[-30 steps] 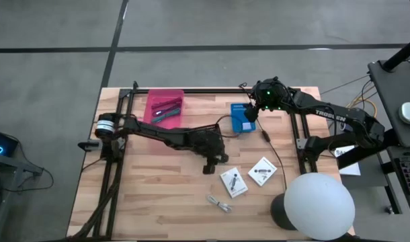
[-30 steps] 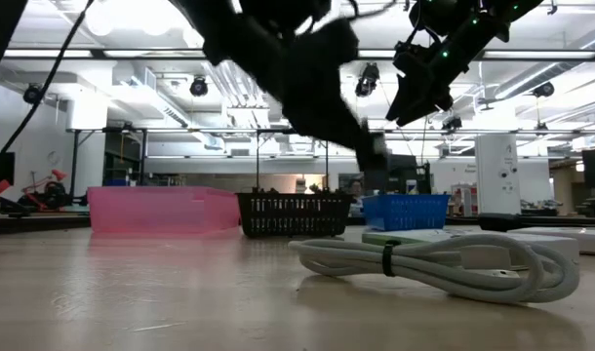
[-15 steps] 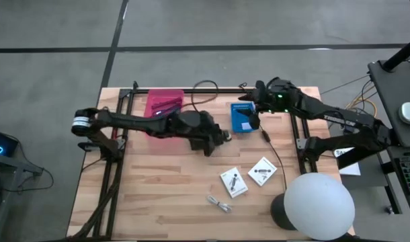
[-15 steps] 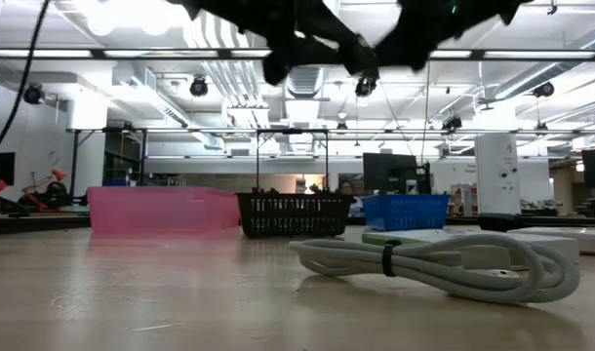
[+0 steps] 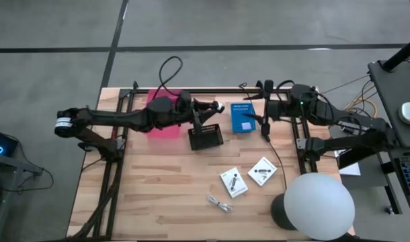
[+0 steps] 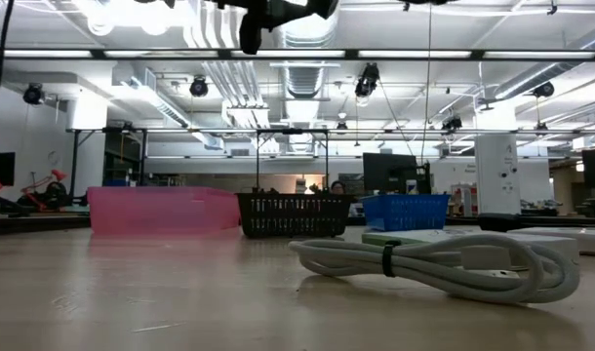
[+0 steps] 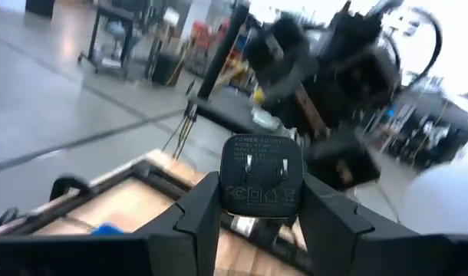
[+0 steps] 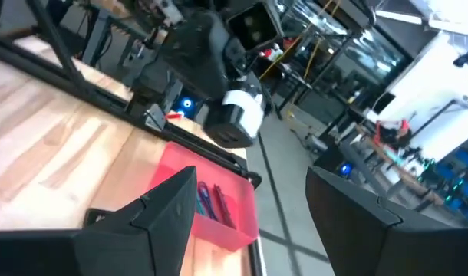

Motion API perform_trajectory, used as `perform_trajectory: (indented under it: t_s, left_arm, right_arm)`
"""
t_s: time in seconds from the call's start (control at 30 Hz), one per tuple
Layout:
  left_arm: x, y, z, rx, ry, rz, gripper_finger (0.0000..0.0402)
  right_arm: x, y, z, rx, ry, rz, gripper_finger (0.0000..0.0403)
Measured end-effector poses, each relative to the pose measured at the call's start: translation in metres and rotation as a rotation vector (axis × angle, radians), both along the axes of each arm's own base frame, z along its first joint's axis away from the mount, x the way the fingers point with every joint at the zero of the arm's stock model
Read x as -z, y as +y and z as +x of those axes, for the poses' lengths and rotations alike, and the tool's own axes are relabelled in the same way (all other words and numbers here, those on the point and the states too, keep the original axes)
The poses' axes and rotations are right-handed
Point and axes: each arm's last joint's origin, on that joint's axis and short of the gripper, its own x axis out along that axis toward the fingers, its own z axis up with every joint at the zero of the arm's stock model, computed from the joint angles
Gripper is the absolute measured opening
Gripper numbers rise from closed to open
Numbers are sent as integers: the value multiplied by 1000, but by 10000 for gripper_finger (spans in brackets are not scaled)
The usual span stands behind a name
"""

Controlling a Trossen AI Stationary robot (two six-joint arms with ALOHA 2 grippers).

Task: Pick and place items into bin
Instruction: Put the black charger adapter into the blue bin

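My left gripper [image 7: 261, 201] hangs high over the far middle of the table [image 5: 217, 106], pointing level toward the right arm. It is shut on a small black plug adapter [image 7: 261, 165] whose face shows a label and two flat prongs. My right gripper [image 8: 249, 230] is open with nothing between its fingers, high at the far right [image 5: 264, 107] beside the blue bin [image 5: 242, 118]. The pink bin [image 8: 211, 203] holds purple and maroon pen-like sticks. Two white packets [image 5: 234, 181] [image 5: 262, 171] lie flat on the wood. My left gripper pinches the adapter's two opposite sides [image 7: 226, 192] between its two fingers. The fingers come at it level, pointing toward the table's right. The adapter is lifted clear of everything, its printed face turned toward the wrist camera.
A black mesh basket [image 5: 206, 136] stands below the left gripper, between the pink bin [image 5: 163, 111] and the blue bin. A coiled pale cable [image 5: 220, 203] lies near the front edge, and a white dome [image 5: 319, 205] stands at the front right corner.
My left gripper has risen from the table's middle, near the packets, and gone toward the far edge, tipping from pointing down to level; the black basket it hid now shows. My right gripper has risen off the blue bin and turned level.
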Motion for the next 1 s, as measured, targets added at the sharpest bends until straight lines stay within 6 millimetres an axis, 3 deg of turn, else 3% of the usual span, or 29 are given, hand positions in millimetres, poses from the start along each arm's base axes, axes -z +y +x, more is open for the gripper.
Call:
perform_trajectory:
  t_s: [0.5,0.83,1.0]
  left_arm:
    - [14,5,15,3,-199,-52,127]
    - [17,6,22,11,-265,-51,127]
    - [18,6,23,15,-273,-68,127]
  right_arm:
    - [-3,-1,8,0,-52,-56,233]
    - [3,-4,17,-8,-28,-78,295]
    - [2,-6,22,-8,-59,-92,304]
